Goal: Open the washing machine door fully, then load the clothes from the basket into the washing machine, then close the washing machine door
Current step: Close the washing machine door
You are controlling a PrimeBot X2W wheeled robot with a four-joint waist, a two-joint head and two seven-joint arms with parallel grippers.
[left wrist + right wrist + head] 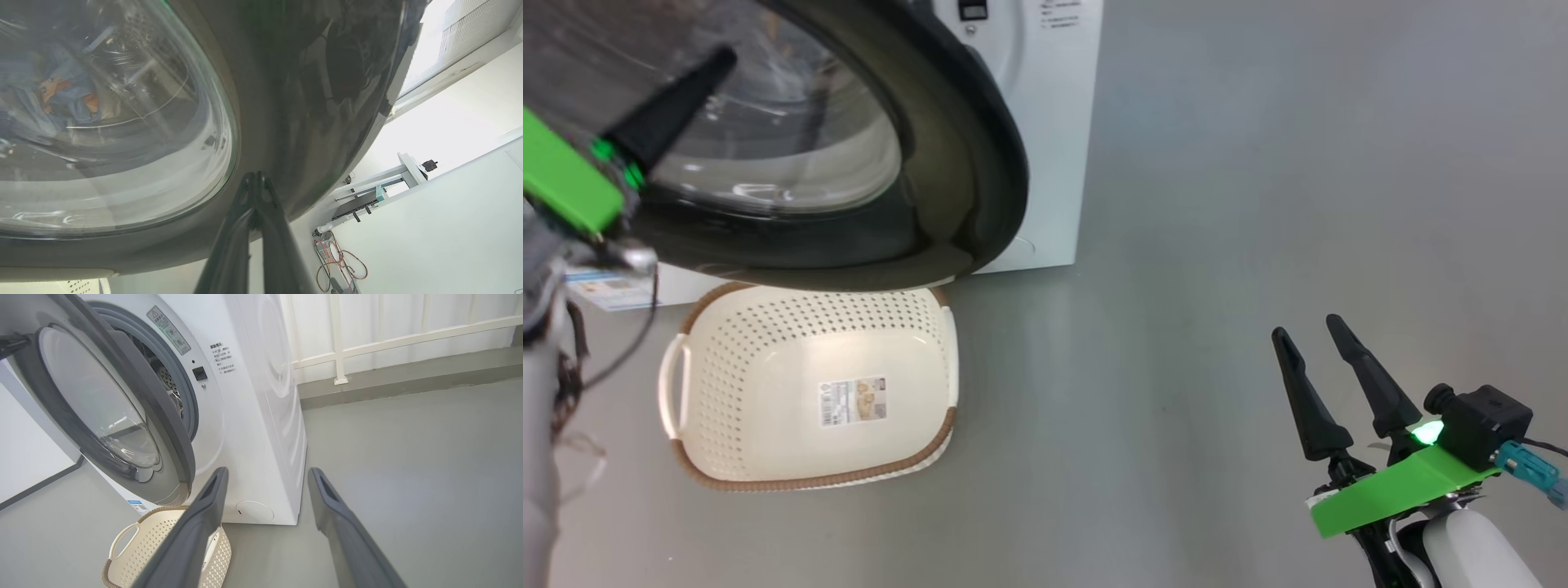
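Door (988,163) ajar, 11 o'clock in head view. Left gripper (255,179) jaws closed, tips against door rim. Right gripper (1305,328) jaws open, empty, 4 o'clock. Basket (727,367) on floor under door, 8 o'clock. Clothes (69,94) seen through door.

Warning triangle sticker (157,313) on washing machine (261,428), small print (222,359) unreadable

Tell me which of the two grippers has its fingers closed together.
The left gripper: its fingers meet at the tips, by the black rim of the washing machine door. The right gripper has its fingers wide apart.
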